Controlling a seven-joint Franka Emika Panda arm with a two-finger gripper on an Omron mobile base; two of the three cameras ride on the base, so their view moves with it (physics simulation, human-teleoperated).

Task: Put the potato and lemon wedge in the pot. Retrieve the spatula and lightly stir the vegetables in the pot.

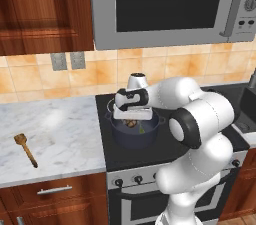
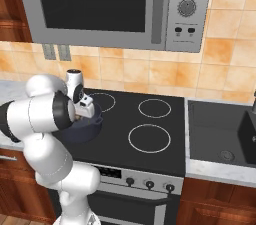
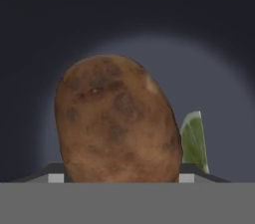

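My gripper (image 1: 132,119) reaches down into the dark blue-grey pot (image 1: 150,135) on the stove's front left burner. Its jaws stand on either side of the brown mottled potato (image 3: 117,118), which fills the whole gap between them, low inside the pot. The gripper (image 3: 121,178) is shut on the potato (image 1: 131,123). The green-yellow lemon wedge (image 3: 194,141) lies on the pot floor just beside the potato, also seen as the lemon wedge (image 1: 141,129). The wooden spatula (image 1: 26,149) lies on the marble counter far to the left. The arm hides much of the pot (image 2: 89,132).
A microwave (image 1: 165,4) hangs low over the stove (image 2: 145,134). A sink (image 2: 220,139) lies to the right. The marble counter (image 1: 60,134) stretches between pot and spatula, with wall outlets (image 1: 67,61) behind it.
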